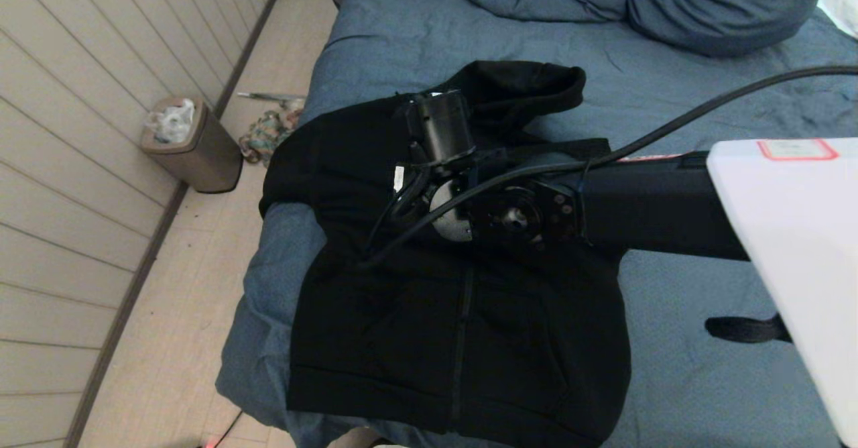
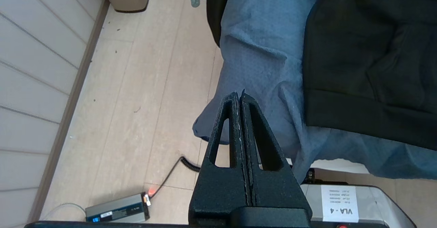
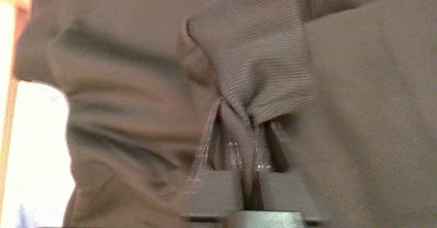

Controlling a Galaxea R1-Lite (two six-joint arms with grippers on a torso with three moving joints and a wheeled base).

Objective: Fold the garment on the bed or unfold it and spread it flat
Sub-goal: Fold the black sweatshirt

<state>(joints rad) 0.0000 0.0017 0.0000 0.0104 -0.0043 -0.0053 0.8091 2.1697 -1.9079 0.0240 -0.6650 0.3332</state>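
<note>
Right arm: nearest the head camera, its white and black links reach from the right across the garment (image 1: 462,314); the right gripper (image 3: 239,118) sits over the sweatshirt's chest, just short of the hood.
Left gripper (image 2: 240,100): parked off the bed's near left corner, above the floor; fingers pressed together, holding nothing.
Bin (image 1: 194,143): on the floor, well left of the garment.
Garment: black zip hoodie lying front-up near the left edge of the bed (image 1: 670,381); zipper runs down the middle, hem towards the robot, hood towards the pillows; its left shoulder hangs over the mattress edge.
Cuff (image 3: 252,57): a ribbed fold of the fabric, bunched between the right gripper's fingers in the right wrist view.
Right claw state: fingers nearly together, pinching that ribbed fold; only a narrow gap shows, filled with cloth.
Step in hand: judging by the sleeve end brought onto the chest, a sleeve is being folded in over the body.
Next move: it likely calls for letting the fold go so it lies flat, then lifting clear without dragging the cloth.
Risk: thick fabric may cling to the fingers and pull the fold out of place.
</note>
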